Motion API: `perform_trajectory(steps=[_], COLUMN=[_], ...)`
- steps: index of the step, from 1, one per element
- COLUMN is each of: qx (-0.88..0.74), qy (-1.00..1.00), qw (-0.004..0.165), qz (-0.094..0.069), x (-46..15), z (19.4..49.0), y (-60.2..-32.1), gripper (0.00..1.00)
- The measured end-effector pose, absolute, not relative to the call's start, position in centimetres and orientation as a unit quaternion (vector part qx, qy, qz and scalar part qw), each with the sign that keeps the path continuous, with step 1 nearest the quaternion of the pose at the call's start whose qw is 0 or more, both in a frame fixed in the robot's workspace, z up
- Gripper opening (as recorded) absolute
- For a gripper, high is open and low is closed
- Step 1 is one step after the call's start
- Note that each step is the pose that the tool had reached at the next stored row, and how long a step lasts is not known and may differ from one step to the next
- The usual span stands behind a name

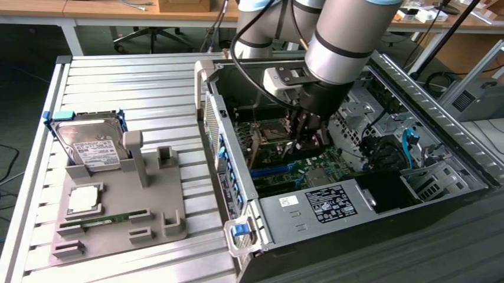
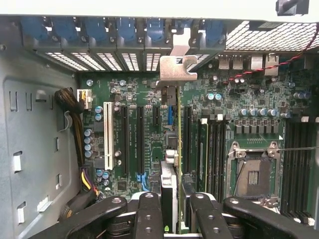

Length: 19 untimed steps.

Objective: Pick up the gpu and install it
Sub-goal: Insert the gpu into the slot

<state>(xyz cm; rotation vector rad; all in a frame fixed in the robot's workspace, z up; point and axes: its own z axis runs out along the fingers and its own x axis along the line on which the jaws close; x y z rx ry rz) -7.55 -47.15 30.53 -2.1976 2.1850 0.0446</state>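
The arm [image 1: 346,35] reaches down from the top of the exterior frame into the open case [image 1: 331,147], which fills the middle and right of that view. Its gripper [image 1: 308,132] sits low over the motherboard [image 1: 291,153], near the centre of the frame.

In the wrist view the gripper [image 2: 172,209] is at the bottom centre, its fingers [image 2: 149,214] partly closed on the gpu [image 2: 178,144]. The card stands on edge, seen almost end-on as a thin line running up the middle of the picture from between the fingers. Its silvery bracket [image 2: 178,68] is at the upper centre, right at the row of blue-clipped rear slots [image 2: 124,30]. The card lies along the expansion slots [image 2: 139,144]; whether it is fully seated I cannot tell. The cpu socket [image 2: 254,174] lies to the lower right.

At the left of the exterior frame, outside the case, a grey holder [image 1: 118,218] rests on the slatted table [image 1: 126,82]. It carries a hard drive [image 1: 91,147] upright at the back and a green memory stick [image 1: 106,221] standing on its long edge nearer the front.
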Motion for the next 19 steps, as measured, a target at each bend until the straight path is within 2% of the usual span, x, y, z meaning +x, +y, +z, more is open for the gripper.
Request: perform_trajectory(steps=[19], qx=[-0.709], qy=[0.705], qw=[0.021], qz=[0.014], x=[-9.4], z=[30.0], y=[-46.4], gripper=[0.27])
